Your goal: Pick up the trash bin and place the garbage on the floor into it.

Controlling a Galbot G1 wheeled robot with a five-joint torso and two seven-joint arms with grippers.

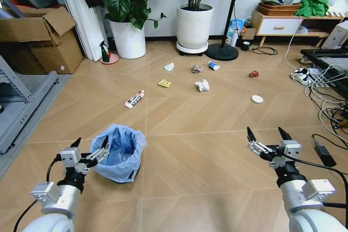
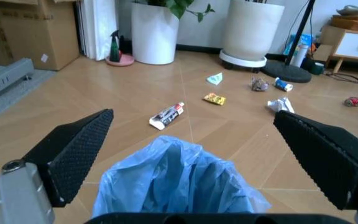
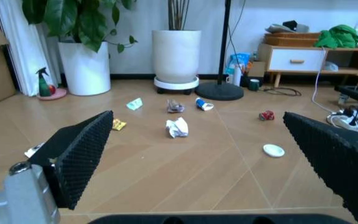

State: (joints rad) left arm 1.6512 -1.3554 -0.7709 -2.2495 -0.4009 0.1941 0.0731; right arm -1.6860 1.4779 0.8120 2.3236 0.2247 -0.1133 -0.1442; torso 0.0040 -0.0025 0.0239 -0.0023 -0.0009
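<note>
While the bin (image 1: 118, 153) stands on the floor (image 1: 201, 145) unlifted, the head view has the left gripper (image 1: 90, 151) spread wide, held well above its bag rim. The right gripper (image 1: 268, 135) hangs released well off to the right, holding nothing. Beyond both lie the tube (image 1: 134, 99), yellow wrapper (image 1: 164, 83), paper wad (image 1: 202, 85), blue-white can (image 1: 213, 66), red can (image 1: 253, 73) and disc (image 1: 257, 99).

Left wrist view: bag mouth (image 2: 179, 179) sits ahead of and below the parted fingers (image 2: 73, 149); tube (image 2: 167, 115) farther out.

Right wrist view: fingers (image 3: 79, 151) apart, bare floor between; wad (image 3: 177, 127) and disc (image 3: 273, 150) well ahead.

Progress: nothing done yet, as far as I can judge; bin grab pending, all litter left.
</note>
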